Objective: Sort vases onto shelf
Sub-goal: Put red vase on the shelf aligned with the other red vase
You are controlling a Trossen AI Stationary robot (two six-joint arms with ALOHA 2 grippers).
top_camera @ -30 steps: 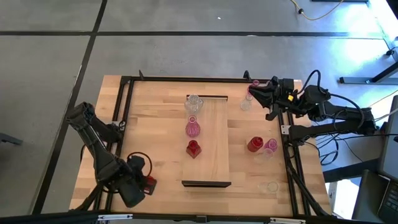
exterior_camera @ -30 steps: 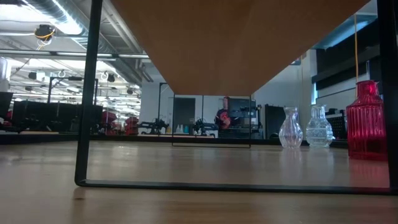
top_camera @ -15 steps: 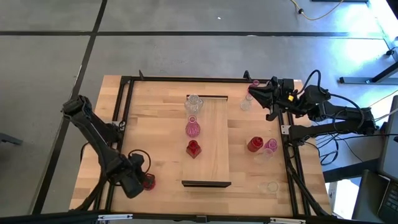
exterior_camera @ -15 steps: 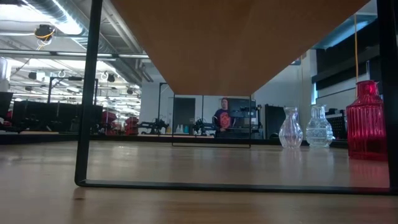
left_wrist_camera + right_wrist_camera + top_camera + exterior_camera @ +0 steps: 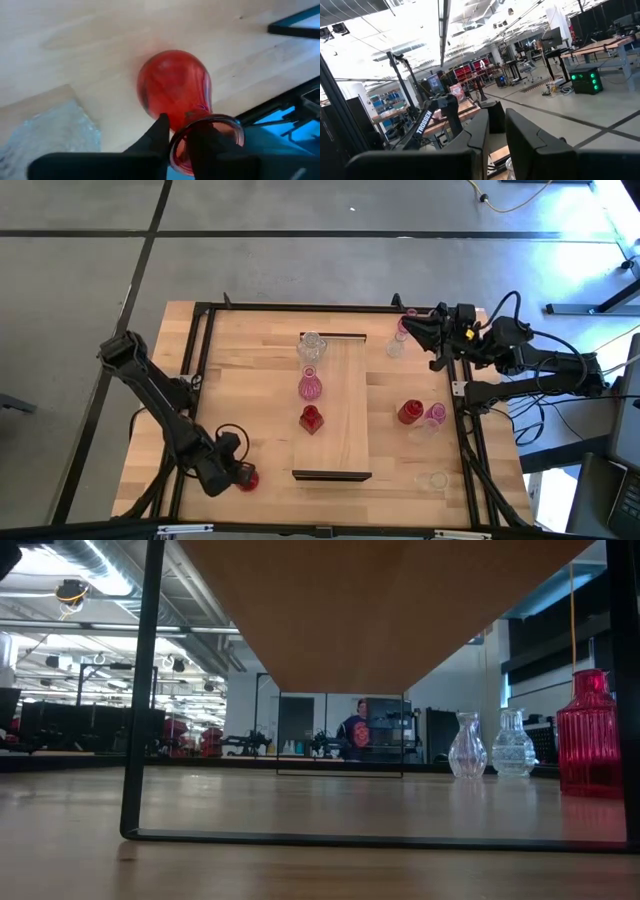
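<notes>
The left gripper (image 5: 177,137) pinches the red vase's (image 5: 172,90) rim with nearly closed jaws (a thin hold); smooth glass may slip on lifting; the right gripper (image 5: 412,330) waits, jaws near-closed, empty.

The left arm reached down to the tabletop's (image 5: 250,380) near-left corner, its end effector (image 5: 232,476) clamped on a red vase's (image 5: 172,92) neck. The right arm waited at the tabletop's far-right corner, its end effector (image 5: 413,326) nearly closed.

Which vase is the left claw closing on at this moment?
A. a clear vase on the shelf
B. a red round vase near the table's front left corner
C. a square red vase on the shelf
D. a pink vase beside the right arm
B: the left claw pinches the rim of the red round vase, off the shelf.
</notes>
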